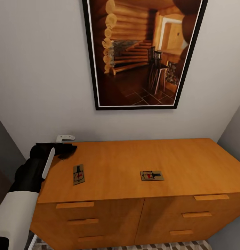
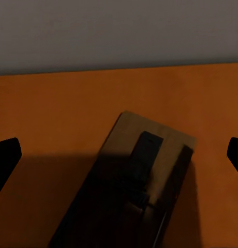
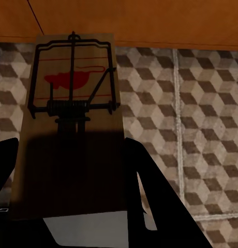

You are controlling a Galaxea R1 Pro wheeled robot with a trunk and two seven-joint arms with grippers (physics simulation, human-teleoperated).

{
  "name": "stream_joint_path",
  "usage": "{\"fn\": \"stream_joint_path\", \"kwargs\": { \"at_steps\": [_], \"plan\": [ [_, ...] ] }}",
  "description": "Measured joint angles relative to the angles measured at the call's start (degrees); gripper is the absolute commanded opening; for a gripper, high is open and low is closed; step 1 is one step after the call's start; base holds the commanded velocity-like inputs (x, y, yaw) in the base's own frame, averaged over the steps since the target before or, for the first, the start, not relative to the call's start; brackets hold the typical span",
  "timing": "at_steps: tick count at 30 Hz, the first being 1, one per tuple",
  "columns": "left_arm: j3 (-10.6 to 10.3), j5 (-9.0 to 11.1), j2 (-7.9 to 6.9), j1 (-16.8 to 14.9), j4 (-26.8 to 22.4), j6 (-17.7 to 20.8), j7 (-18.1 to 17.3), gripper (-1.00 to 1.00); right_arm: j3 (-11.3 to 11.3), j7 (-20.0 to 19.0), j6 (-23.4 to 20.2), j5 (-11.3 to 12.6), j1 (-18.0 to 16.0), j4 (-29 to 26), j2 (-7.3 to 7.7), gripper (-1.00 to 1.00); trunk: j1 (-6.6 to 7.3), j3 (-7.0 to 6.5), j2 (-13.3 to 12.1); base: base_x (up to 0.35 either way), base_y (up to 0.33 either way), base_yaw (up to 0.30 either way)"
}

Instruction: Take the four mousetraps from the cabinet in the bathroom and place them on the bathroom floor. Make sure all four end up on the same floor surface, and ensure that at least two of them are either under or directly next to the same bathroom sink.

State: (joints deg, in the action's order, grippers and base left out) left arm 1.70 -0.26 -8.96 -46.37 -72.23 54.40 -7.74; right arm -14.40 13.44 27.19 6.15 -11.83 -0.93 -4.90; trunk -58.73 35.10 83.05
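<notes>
Mousetraps: 2 lie well apart on the cabinet top, one left of centre, another mid-frame. Left gripper, fingers spread, hovers above a third. Right gripper pinches a fourth over the bathroom floor.

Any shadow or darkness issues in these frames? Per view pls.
Head view: evenly lit, both mousetraps on the cabinet read clearly. Left wrist view: dim, the tool's shadow covers most of the mousetrap below, hiding its metal parts. Right wrist view: the held mousetrap is lit at its far end, shadowed near the fingers.
</notes>
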Motion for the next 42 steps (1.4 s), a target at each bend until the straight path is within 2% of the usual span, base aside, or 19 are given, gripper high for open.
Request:
{"fn": "stream_joint_path", "kwargs": {
  "at_steps": [18, 42],
  "plan": [
    [-0.09, -0.03, 0.08, 0.34, 2.4, -0.73, 0.0, 1.0, 0.02, 0.0, 0.01, 0.0, 0.0, 0.0, 0.0, -1.0, 0.0, 0.0, 0.0, 0.0, 0.0, 0.0],
    [-0.17, -0.01, 0.16, 0.49, 3.06, -0.8, 0.03, 1.0, -0.02, 0.0, 0.02, 0.0, 0.0, 0.0, 0.0, -1.0, 0.01, -0.01, 0.01, 0.0, 0.0, 0.0]
  ]
}}
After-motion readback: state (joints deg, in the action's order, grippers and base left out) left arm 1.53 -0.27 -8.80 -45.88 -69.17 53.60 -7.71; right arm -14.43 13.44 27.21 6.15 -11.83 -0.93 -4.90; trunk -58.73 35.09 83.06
